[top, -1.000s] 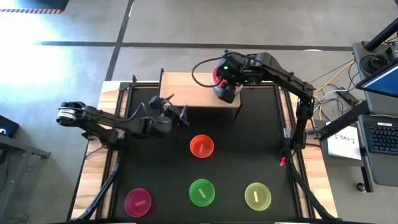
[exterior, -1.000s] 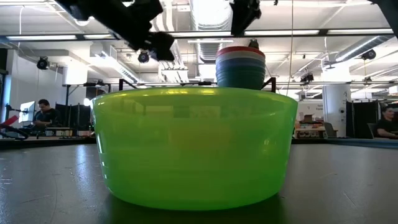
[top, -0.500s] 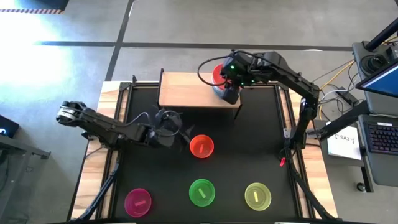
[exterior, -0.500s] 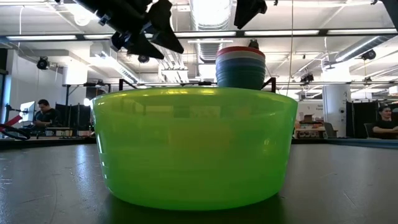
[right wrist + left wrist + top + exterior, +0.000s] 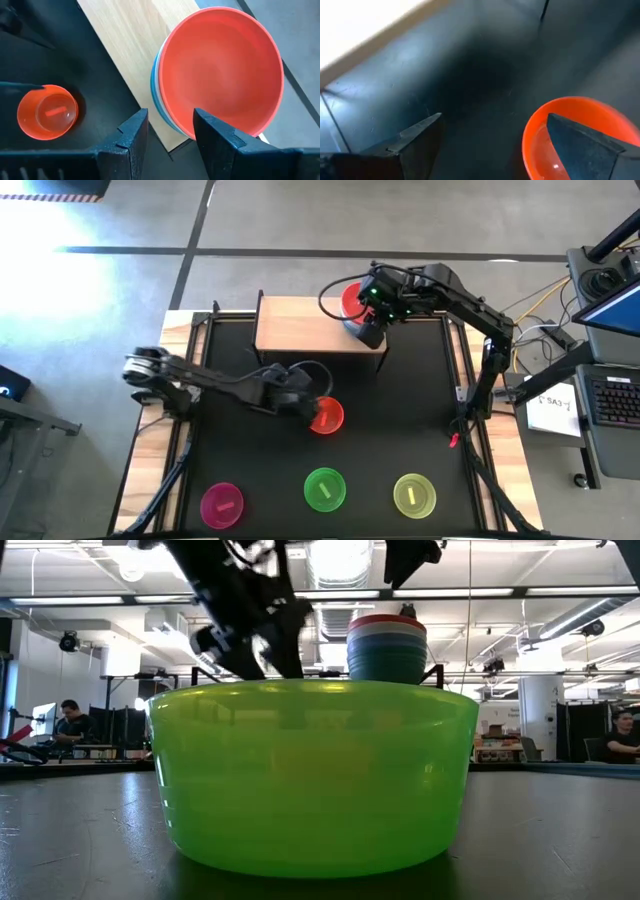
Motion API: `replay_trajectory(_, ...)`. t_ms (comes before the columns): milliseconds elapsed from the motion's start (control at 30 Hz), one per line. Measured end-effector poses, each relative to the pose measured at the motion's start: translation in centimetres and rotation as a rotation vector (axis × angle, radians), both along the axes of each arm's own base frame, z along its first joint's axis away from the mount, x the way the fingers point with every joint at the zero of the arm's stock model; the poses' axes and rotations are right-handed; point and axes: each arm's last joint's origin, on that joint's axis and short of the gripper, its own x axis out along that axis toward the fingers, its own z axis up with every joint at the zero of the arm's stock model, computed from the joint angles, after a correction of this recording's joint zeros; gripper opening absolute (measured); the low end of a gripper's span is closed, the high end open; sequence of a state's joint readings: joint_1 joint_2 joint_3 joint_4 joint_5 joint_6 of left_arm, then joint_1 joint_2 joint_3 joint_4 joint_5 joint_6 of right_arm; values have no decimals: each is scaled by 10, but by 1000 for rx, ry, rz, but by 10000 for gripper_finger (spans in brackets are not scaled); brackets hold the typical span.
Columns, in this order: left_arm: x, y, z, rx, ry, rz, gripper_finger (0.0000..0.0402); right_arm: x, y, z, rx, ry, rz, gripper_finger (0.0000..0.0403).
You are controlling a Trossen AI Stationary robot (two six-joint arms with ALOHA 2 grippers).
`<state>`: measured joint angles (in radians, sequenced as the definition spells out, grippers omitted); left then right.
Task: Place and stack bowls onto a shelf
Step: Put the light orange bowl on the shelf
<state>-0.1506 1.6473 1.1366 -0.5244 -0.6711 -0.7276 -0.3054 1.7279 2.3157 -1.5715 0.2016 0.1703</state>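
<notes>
A: What has moved?
B: The left gripper (image 5: 305, 408) has swung in from beside the shelf (image 5: 300, 325) to the orange bowl (image 5: 326, 416), fingers spread, one over its rim.
A: And the right gripper (image 5: 358, 320)?
B: Above the stack (image 5: 386, 647) at the shelf's right end, red bowl (image 5: 225, 70) on top, fingers apart, holding nothing.
A: The rest?
B: Magenta (image 5: 222, 504), green (image 5: 324, 488) and yellow (image 5: 414, 494) bowls line the mat's (image 5: 400, 410) near edge.

Orange-red bowl (image 5: 326, 416) — black mat (image 5: 420, 400) — light-wood shelf (image 5: 300, 325).

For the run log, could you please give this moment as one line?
left gripper: open, straddling orange bowl rim | right gripper: over stacked bowls on shelf
</notes>
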Motion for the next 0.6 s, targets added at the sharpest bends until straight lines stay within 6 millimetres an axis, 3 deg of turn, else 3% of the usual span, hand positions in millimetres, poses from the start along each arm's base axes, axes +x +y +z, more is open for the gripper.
replay_trajectory(233,15,2,-19,-53,237,117,324,0,0,0,-2,3,5,141)
replay_trajectory(600,29,-9,-26,-202,206,66,323,1,0,-4,-18,35,49,140)
